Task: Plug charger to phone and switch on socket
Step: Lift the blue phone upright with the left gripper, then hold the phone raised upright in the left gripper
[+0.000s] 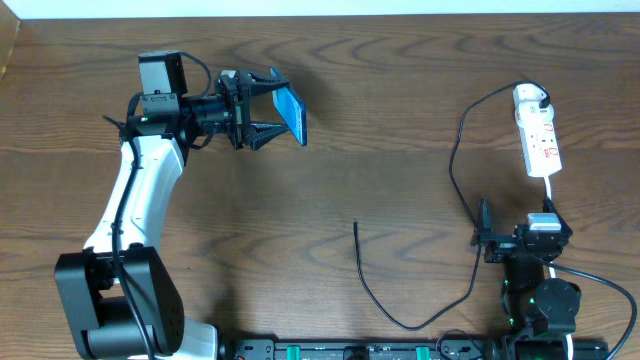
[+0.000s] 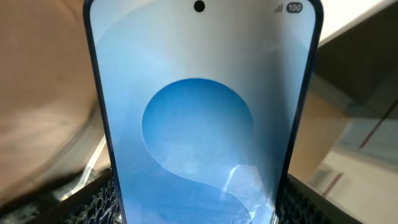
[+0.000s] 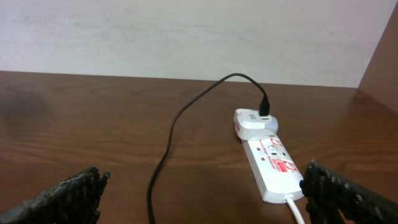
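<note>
left gripper point(image 1: 279, 108) around bright blue phone point(image 1: 293, 113)

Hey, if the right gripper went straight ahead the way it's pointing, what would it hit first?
Likely the white wall behind the table, after passing above the charger cable lying on the table between the right gripper's open fingers. It would also pass above the socket, which lines up with one finger.

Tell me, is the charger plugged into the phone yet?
Not plugged in. The charger ends loose on the table, apart from the phone, which the left gripper holds.
</note>
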You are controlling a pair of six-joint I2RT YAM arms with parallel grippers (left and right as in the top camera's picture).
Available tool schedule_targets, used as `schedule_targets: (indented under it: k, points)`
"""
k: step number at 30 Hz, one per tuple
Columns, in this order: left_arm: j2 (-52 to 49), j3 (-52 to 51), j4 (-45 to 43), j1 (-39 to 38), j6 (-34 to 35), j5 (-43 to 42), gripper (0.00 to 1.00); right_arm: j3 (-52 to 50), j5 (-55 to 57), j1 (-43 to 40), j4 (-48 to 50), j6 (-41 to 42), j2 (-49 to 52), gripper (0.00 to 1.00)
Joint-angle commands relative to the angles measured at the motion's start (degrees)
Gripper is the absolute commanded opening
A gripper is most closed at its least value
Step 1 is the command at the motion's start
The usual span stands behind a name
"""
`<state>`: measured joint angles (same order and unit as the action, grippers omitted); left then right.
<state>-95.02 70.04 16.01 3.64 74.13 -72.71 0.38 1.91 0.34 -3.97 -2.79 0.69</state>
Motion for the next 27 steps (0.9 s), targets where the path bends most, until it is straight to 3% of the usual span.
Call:
schedule_targets:
  k: [1,6,12,27]
  points:
    - [1.60,0.39,-1.07,-0.04,9.70,-4.66,0.07,-0.09,-0.11,-0.02,-0.17,-0.70,-0.35,0.99]
    - [1.60,0.39,-5.07,-0.04,16.00,-8.76,0.07,-0.09,-0.11,-0.02,-0.17,-0.70,-0.35,0.99]
    - [1.60,0.39,-5.03,-0.04,18.62,-11.23,0.07,-0.09,-0.11,-0.02,-0.17,-0.70,-0.35,0.99]
    - [1.60,0.39,-5.03,-0.04,19.23,-12.41,0.07,-0.09,-0.11,-0.02,-0.17,-0.70,-0.35,0.99]
